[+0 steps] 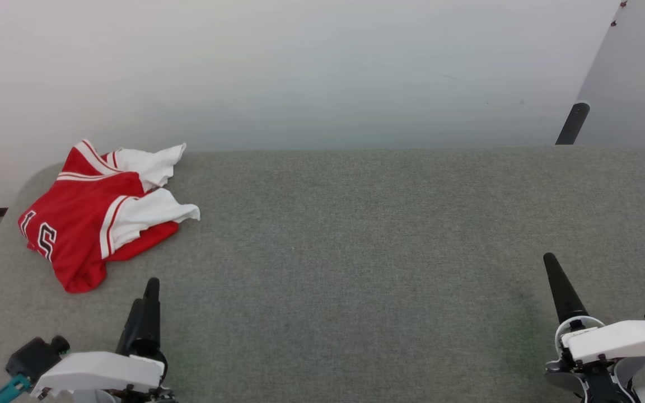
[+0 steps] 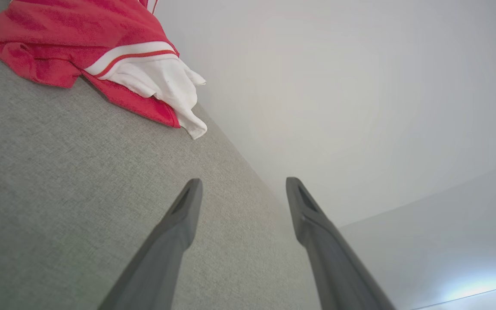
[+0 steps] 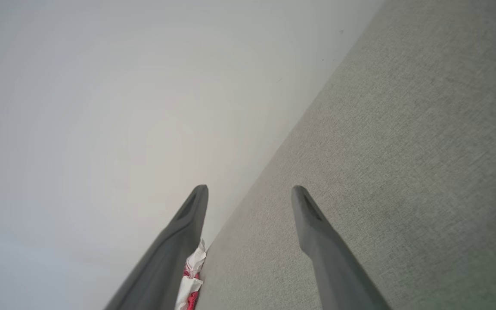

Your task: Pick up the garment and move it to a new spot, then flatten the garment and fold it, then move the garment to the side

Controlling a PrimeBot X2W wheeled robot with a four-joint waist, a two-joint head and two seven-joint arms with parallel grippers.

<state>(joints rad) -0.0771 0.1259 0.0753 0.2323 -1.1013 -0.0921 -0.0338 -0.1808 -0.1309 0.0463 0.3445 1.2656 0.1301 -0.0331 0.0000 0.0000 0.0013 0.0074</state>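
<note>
The garment (image 1: pixel 98 212), a red jersey with white sleeves and striped trim, lies crumpled at the far left corner of the grey felt table (image 1: pixel 356 252). Part of a black, white-outlined number shows on its left side. My left gripper (image 1: pixel 152 285) hovers low at the front left, just short of the garment's near edge, open with nothing between its fingers. In the left wrist view the garment (image 2: pixel 101 51) lies up and to the left of the open gripper (image 2: pixel 241 185). My right gripper (image 1: pixel 551 263) is open at the front right, far from the shirt. A sliver of the garment (image 3: pixel 192 275) shows past the right gripper (image 3: pixel 250 191).
The grey table runs wide between the two arms, ending at its far edge against a pale wall (image 1: pixel 322 67). A dark post (image 1: pixel 573 123) rises beyond the far right corner. The table's left corner is rounded near the shirt.
</note>
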